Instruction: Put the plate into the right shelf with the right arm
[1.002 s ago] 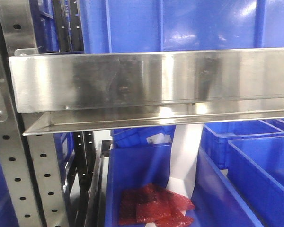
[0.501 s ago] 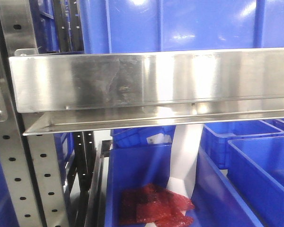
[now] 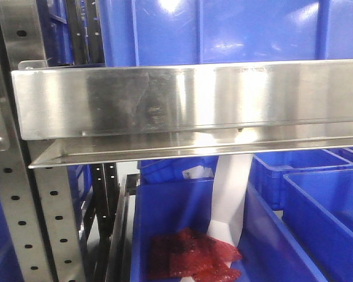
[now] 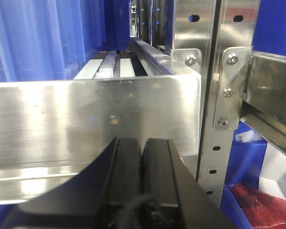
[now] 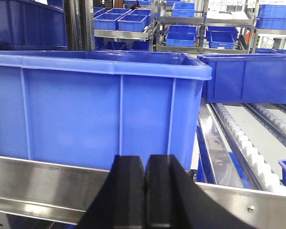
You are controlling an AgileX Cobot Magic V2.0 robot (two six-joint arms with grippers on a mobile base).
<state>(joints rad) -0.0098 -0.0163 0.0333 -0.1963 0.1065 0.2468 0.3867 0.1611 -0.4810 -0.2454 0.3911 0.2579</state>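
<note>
The plate is out of view in every frame. The right shelf shows as a shiny steel front lip (image 3: 188, 100) across the front view, with a big blue bin (image 3: 223, 29) above it. My right gripper (image 5: 146, 160) is shut with nothing between its black fingers; it faces a large blue bin (image 5: 100, 109) standing behind the steel lip (image 5: 43, 183). My left gripper (image 4: 143, 142) is also shut and empty, close in front of a steel lip (image 4: 86, 119) of a roller shelf.
Perforated grey uprights (image 3: 17, 194) stand at the left, and another upright (image 4: 226, 95) is right of the left gripper. Below the lip lie blue bins (image 3: 317, 217), one holding a red bag (image 3: 191, 255). White rollers (image 5: 248, 148) run right of the bin.
In the front view only the reflections on the steel lip have shifted slightly; my right gripper has moved down and sideways.
</note>
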